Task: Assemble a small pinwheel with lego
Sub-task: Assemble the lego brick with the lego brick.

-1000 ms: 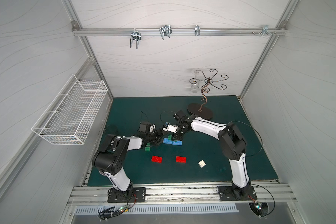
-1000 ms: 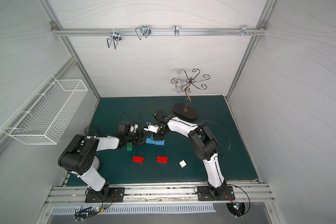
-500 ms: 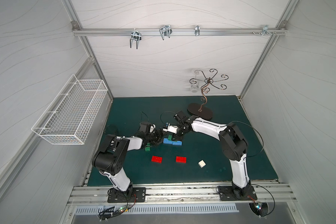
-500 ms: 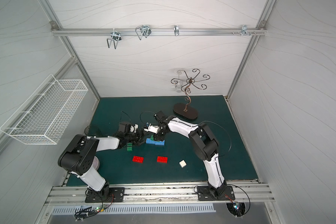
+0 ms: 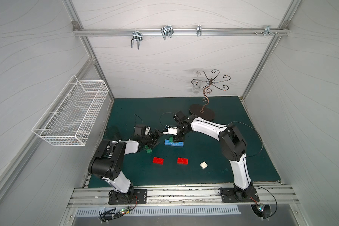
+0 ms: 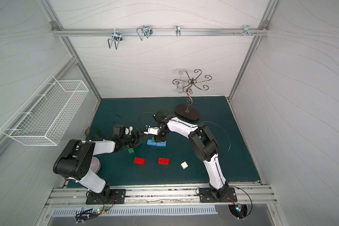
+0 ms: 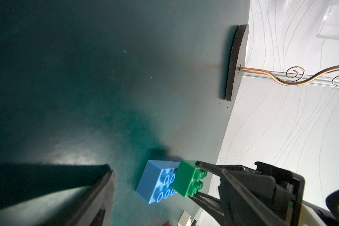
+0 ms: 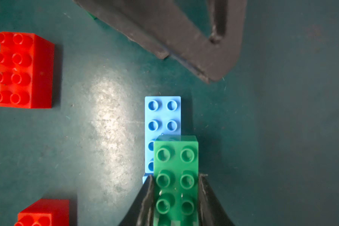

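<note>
Dark green matting [image 5: 145, 109] floors the booth; left of centre in both top views the left gripper [image 5: 156, 139] stands spread and empty, a loose green brick [image 5: 148, 151] just below it. At centre the right gripper [image 8: 176, 176] is clenched on another green brick [image 8: 176, 156] over two blue bricks [image 5: 174, 143]; two red bricks [image 5: 158, 160] lie below, a white brick [image 5: 203, 165] to their right.

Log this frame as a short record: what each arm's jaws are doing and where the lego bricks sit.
right jaws: shut on a green brick, held over the blue bricks; seating unclear
left jaws: open, empty, beside the blue bricks
second green brick: on the mat, near the left jaws
red bricks: loose, apart, nearer the front
white brick: loose on the mat
pinwheel: not yet built
</note>
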Controlling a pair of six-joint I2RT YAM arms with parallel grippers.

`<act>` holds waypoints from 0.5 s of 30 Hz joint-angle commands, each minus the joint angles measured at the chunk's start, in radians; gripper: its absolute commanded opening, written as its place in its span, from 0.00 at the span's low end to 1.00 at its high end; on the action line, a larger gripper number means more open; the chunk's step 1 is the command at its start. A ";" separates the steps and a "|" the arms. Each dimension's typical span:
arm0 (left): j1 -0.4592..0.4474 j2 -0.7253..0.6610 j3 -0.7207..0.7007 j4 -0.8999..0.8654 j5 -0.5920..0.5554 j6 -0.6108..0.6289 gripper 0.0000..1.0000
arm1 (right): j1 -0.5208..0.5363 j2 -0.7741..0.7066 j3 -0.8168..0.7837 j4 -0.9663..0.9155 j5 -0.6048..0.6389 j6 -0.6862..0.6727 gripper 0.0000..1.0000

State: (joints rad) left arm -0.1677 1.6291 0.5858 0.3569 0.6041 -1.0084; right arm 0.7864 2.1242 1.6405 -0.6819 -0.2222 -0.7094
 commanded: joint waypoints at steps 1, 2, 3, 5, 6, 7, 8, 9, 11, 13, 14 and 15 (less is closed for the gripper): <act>0.005 0.025 -0.016 -0.042 -0.008 -0.011 0.88 | -0.025 0.093 -0.070 -0.172 0.080 -0.043 0.18; 0.005 0.027 -0.014 -0.031 -0.003 -0.016 0.89 | -0.031 0.079 -0.089 -0.167 0.072 -0.038 0.18; 0.005 0.028 -0.012 -0.029 0.001 -0.018 0.89 | -0.029 0.066 -0.109 -0.159 0.073 -0.042 0.18; 0.003 0.031 -0.007 -0.029 0.009 -0.011 0.89 | -0.023 0.036 -0.163 -0.132 0.088 -0.062 0.18; 0.000 0.035 -0.008 -0.026 0.011 -0.010 0.89 | -0.025 0.033 -0.169 -0.128 0.089 -0.059 0.18; -0.007 0.043 -0.010 -0.009 0.014 -0.013 0.89 | -0.028 0.036 -0.163 -0.137 0.088 -0.053 0.18; -0.016 0.054 -0.012 0.011 0.018 -0.018 0.88 | -0.026 0.047 -0.147 -0.145 0.089 -0.040 0.18; -0.025 0.068 -0.009 0.028 0.025 -0.022 0.88 | -0.021 0.057 -0.135 -0.149 0.095 -0.035 0.18; -0.038 0.098 -0.004 0.073 0.043 -0.043 0.88 | 0.002 0.092 -0.094 -0.165 0.110 -0.036 0.18; -0.037 0.115 -0.018 0.137 0.056 -0.079 0.88 | 0.027 0.126 -0.047 -0.182 0.121 -0.029 0.18; -0.034 0.116 -0.021 0.139 0.057 -0.081 0.87 | 0.037 0.137 -0.031 -0.188 0.119 -0.029 0.18; -0.030 0.112 -0.023 0.130 0.055 -0.077 0.87 | 0.046 0.149 -0.021 -0.191 0.118 -0.032 0.18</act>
State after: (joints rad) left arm -0.1955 1.7031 0.5861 0.5003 0.6621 -1.0584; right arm 0.7971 2.1353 1.6569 -0.7021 -0.2054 -0.7372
